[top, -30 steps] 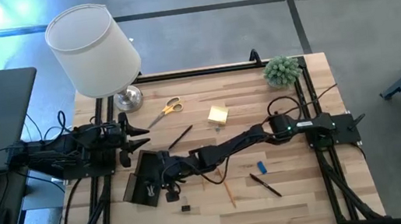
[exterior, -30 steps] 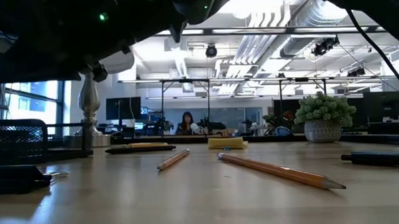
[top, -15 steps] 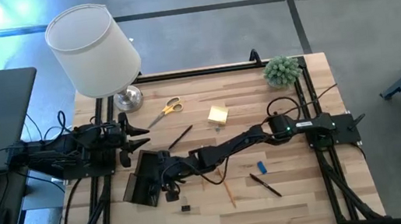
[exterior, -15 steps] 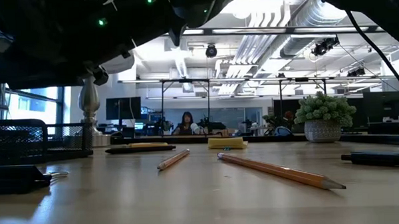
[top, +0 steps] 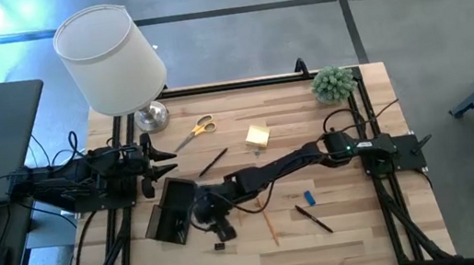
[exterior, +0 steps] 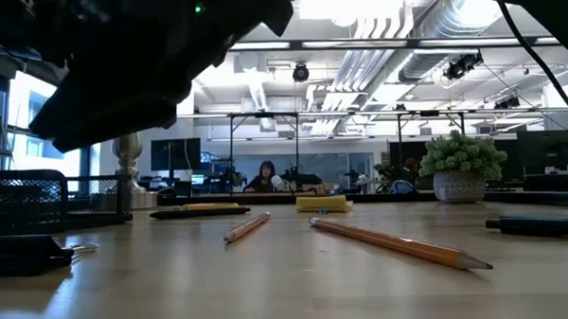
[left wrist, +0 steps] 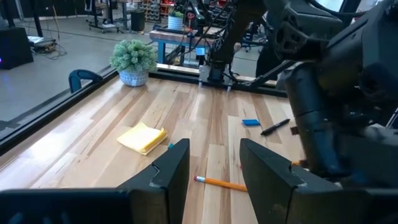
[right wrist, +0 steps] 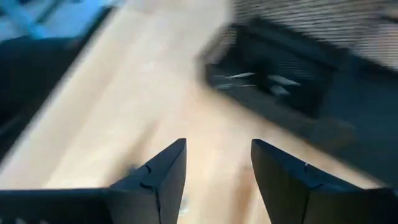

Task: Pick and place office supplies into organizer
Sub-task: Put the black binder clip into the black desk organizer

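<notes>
The black organizer lies on the table's left side. In the right wrist view the organizer holds clips with silver handles. My right gripper hovers open just right of it, above the wood near a tiny black clip. In its own wrist view my right gripper holds nothing. My left gripper waits open at the table's left edge. Loose on the wood lie yellow-handled scissors, a sticky-note pad, two pencils, two pens and a blue piece.
A white-shaded lamp stands at the far left corner and a small green plant at the far right. A black frame rail runs along the far edge. Bare wood lies along the near edge.
My right gripper has moved from above the organizer's right edge toward the near edge and slightly right, ending over bare wood by the loose clip. In the low view its arm has swung lower across the upper left. Nothing on the table has shifted.
</notes>
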